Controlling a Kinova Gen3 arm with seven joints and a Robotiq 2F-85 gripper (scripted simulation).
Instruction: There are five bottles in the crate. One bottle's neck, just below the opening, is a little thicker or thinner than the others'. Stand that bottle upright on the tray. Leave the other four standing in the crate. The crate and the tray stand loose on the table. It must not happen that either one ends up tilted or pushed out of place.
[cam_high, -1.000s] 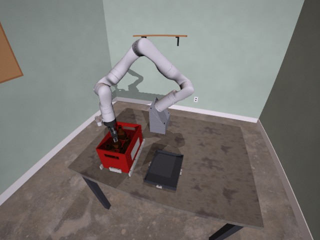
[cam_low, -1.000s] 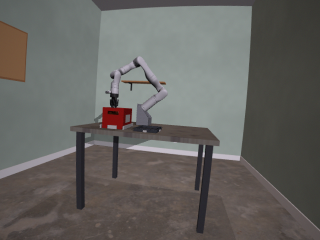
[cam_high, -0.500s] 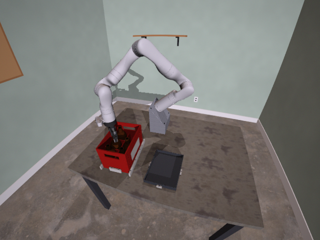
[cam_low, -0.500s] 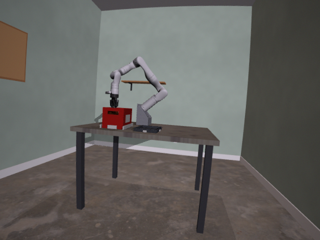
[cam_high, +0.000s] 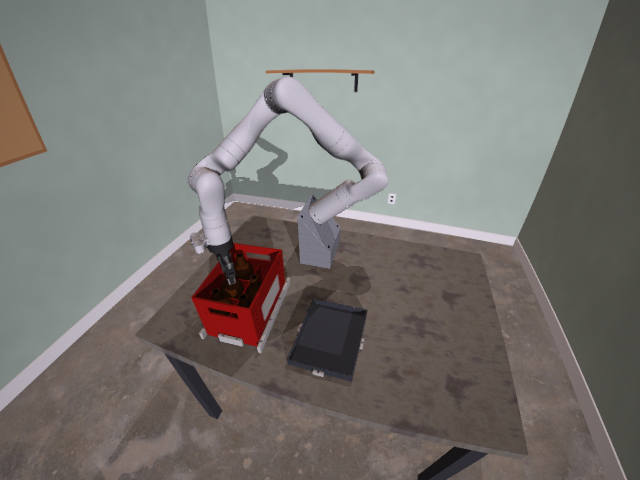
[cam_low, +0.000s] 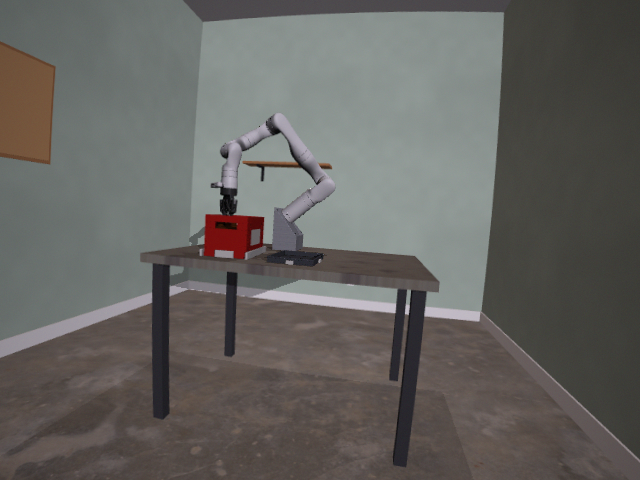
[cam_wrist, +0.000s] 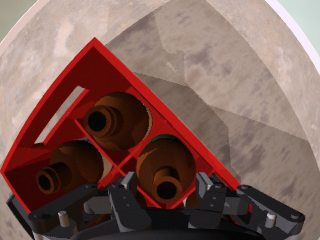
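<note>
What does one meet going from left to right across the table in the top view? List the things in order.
Red crate with the gripper lowered among its bottles → grey arm base → dark tray, which holds no bottle yet.

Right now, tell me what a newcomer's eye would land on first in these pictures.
The red crate at the table's near-left corner draws the eye, with brown bottles standing in its compartments. The white arm arches over from its grey base, and the gripper hangs with open fingers low over the bottle necks. Beside the crate lies the dark tray, with no bottle on it.
</note>
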